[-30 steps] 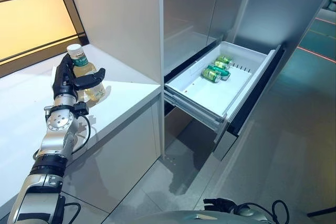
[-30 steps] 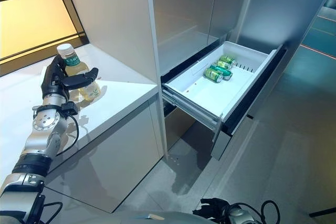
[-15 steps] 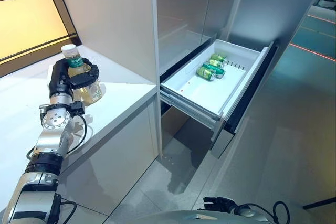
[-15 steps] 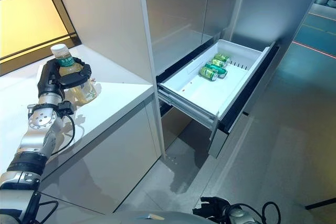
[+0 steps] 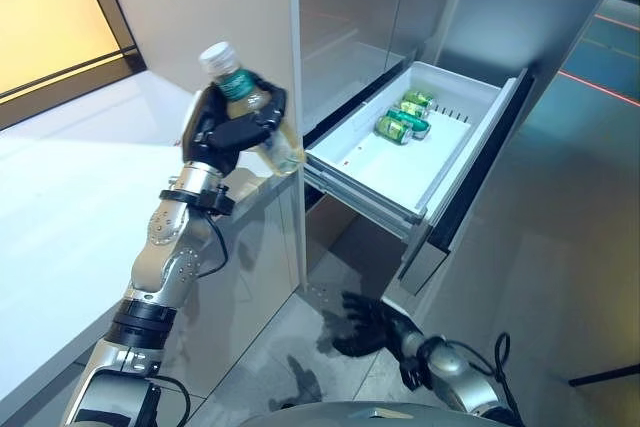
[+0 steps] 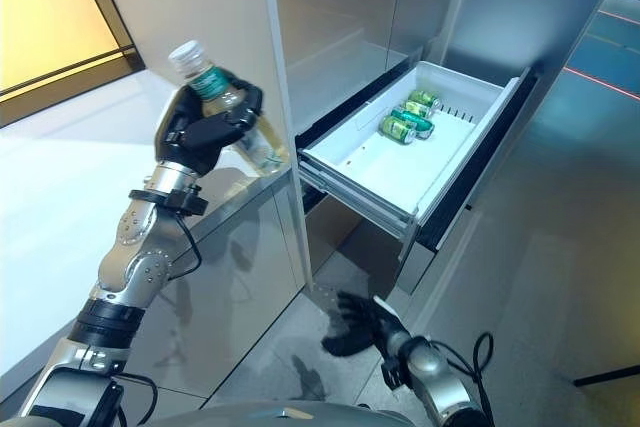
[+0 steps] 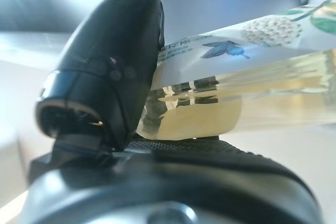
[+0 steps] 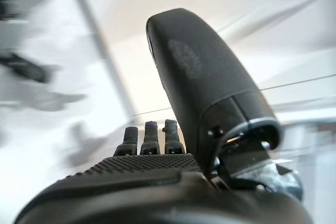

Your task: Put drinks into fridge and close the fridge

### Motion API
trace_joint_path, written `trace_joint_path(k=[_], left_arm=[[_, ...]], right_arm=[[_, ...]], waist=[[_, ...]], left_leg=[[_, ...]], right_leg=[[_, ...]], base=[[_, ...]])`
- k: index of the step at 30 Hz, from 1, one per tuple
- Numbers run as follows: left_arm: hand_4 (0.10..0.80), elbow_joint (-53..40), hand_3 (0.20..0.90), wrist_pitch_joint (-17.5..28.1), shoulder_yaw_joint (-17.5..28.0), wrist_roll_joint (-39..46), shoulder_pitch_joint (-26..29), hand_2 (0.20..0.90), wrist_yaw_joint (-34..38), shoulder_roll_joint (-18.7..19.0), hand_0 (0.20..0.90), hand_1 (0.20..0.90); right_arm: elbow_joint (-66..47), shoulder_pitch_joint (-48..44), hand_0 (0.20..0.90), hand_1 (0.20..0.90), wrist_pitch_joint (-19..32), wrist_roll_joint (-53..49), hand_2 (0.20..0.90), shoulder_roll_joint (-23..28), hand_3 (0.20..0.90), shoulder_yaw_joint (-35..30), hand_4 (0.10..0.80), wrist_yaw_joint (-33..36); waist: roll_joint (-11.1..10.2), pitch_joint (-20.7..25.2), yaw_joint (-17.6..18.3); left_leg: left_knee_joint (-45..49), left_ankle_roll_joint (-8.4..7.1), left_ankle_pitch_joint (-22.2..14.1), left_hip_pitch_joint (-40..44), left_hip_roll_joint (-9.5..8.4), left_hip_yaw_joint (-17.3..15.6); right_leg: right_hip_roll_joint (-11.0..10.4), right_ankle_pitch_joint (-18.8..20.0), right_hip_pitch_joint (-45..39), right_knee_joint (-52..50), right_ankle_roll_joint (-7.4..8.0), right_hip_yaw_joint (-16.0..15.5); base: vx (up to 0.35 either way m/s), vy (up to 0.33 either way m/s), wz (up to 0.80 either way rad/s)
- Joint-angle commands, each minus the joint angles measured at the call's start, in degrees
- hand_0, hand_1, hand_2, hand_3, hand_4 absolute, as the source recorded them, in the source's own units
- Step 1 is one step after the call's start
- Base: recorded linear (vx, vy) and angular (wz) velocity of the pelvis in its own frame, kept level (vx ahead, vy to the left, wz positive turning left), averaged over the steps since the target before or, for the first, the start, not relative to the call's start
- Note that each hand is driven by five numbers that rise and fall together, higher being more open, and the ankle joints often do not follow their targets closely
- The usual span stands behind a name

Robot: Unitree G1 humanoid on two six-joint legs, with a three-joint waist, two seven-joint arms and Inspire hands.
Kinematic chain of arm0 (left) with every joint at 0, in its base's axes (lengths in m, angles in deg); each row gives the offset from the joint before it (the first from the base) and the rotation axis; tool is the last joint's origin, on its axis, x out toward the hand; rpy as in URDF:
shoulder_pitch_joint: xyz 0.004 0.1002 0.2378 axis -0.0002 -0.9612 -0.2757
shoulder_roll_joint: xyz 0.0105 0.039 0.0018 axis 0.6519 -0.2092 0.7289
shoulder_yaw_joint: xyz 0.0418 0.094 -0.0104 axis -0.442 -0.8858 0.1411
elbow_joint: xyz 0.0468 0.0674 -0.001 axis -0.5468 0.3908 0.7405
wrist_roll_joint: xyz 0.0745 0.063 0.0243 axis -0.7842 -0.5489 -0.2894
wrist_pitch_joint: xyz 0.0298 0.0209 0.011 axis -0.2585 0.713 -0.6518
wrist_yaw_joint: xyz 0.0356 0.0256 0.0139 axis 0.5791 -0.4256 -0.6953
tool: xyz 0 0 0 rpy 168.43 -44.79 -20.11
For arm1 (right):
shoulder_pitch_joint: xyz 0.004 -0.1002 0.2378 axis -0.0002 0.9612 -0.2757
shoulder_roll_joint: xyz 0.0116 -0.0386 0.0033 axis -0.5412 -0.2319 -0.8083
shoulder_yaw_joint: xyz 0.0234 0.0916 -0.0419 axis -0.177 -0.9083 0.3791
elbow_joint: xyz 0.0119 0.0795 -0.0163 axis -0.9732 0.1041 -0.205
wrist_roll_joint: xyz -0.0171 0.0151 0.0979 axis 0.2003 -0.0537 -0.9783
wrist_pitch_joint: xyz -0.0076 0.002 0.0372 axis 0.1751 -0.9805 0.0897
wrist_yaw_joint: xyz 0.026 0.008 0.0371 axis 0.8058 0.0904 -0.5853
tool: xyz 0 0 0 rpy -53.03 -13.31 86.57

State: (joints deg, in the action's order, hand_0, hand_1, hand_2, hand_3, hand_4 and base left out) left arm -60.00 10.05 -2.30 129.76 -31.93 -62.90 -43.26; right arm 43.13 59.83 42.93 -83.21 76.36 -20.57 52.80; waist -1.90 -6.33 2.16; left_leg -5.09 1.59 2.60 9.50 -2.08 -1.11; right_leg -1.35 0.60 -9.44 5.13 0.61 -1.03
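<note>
My left hand [image 5: 228,132] is shut on a clear bottle [image 5: 262,127] of pale yellow drink with a white cap. It holds the bottle tilted in the air over the counter's right edge, near the fridge's open drawer [image 5: 395,179]. The bottle shows close up in the left wrist view [image 7: 247,90], with the thumb [image 7: 113,77] pressed on it. Green cans [image 5: 402,119] lie at the back of the white drawer. My right hand [image 5: 370,325] is low over the floor in front of the drawer, fingers spread open; its thumb [image 8: 199,77] shows in the right wrist view.
The white counter [image 5: 80,197] runs along the left, under a window. The tall grey fridge [image 5: 380,7] stands beside it. The drawer's dark front [image 5: 470,177] juts out into the grey tiled floor [image 5: 540,277].
My left hand has lifted the bottle off the counter and carried it right toward the drawer. My right hand has come into view low over the floor. The camera has shifted.
</note>
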Motion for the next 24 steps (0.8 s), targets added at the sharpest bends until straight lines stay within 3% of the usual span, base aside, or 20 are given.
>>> trace_joint_path(k=[1, 7, 14, 24], left_arm=[[0.100, -8.1, 0.200, 9.6, 1.3, 4.8, 10.5, 0.300, -5.7, -0.8, 0.300, 0.300], [0.100, -10.1, 0.200, 8.4, -0.6, 6.8, 6.6, 0.300, -12.6, -0.7, 0.300, 0.300], [0.100, -10.0, 0.200, 3.5, -3.5, 8.5, 4.4, 0.300, -18.1, -1.6, 0.300, 0.300], [0.100, -8.0, 0.200, 1.3, -8.4, 3.3, 5.2, 0.300, -14.0, -2.0, 0.300, 0.300]], right_arm=[[-10.1, -4.8, 0.900, 0.900, 1.8, -4.4, 0.900, 1.7, 0.900, -0.9, 0.800, -2.2], [-27.8, -8.8, 0.900, 0.900, 0.7, -8.7, 0.900, 7.3, 0.900, -6.3, 0.800, -5.1], [-36.0, -14.4, 0.900, 0.900, -2.9, -19.9, 0.900, 9.8, 0.900, -10.1, 0.800, -6.8], [-38.4, -17.5, 0.900, 0.900, -6.3, -28.6, 0.900, 11.1, 0.900, -9.4, 0.800, -8.2]], waist=[[1.3, 2.9, -0.2], [1.2, 2.8, -0.1], [0.9, 3.3, -0.1], [0.3, 3.9, 0.3]], left_leg=[[0.5, 2.26, -6.0, 1.1, -3.05, 2.7], [0.1, 1.82, -5.5, 1.1, -2.46, 1.6], [0.1, 1.29, -4.8, 0.4, -1.77, 0.7], [0.1, 0.75, -4.2, 0.0, -1.09, -0.3]], right_leg=[[-0.2, -2.4, 2.7, -6.3, 2.27, 0.0], [0.4, -1.5, 2.1, -4.6, 2.19, 0.1], [0.9, -0.5, 2.1, -3.2, 1.82, -0.2], [1.2, 0.2, 1.7, -1.9, 1.56, -0.5]], base=[[-0.079, -0.075, 0.01], [-0.083, -0.065, 0.00], [-0.079, -0.052, -0.02], [-0.038, -0.036, -0.01]])
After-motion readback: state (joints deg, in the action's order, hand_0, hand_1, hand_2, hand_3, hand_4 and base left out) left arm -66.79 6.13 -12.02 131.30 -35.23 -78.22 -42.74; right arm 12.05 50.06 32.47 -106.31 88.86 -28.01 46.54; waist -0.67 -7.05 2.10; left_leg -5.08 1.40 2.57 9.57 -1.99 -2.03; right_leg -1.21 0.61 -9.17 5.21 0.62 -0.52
